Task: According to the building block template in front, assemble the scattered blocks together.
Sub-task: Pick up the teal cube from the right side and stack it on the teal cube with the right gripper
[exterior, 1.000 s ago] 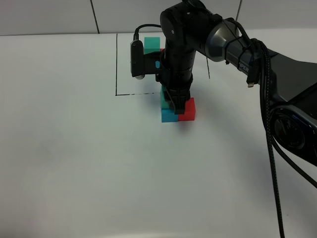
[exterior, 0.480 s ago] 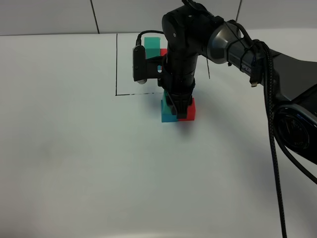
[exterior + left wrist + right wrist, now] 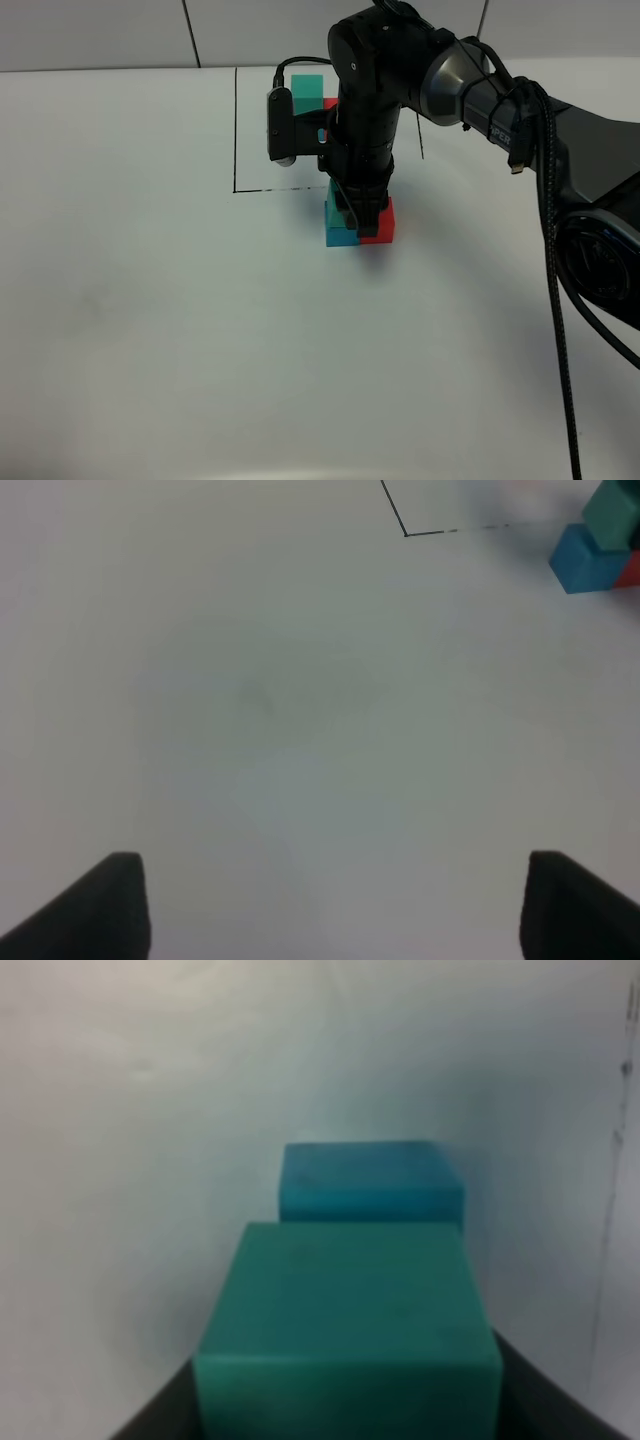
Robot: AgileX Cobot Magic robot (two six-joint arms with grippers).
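The building block template [image 3: 309, 90] stands at the back inside a thin black outline [image 3: 235, 130], its green cube on top and red beside it. In front of the outline a blue block [image 3: 340, 236] and a red block [image 3: 381, 224] sit side by side. My right gripper [image 3: 356, 214] points straight down over them, shut on the green block [image 3: 345, 1325], which sits on top of the blue block [image 3: 370, 1180]. The left wrist view shows this cluster far off, green block [image 3: 612, 510] over blue block [image 3: 585, 560]. My left gripper [image 3: 335, 885] is open with nothing between its fingers.
White table all around. The right arm and its cable [image 3: 550, 230] stretch in from the right edge. A black corner line [image 3: 405, 530] marks the outline's near corner in the left wrist view.
The right gripper has barely moved, still holding the green block over the red and blue blocks. The left gripper has not moved.
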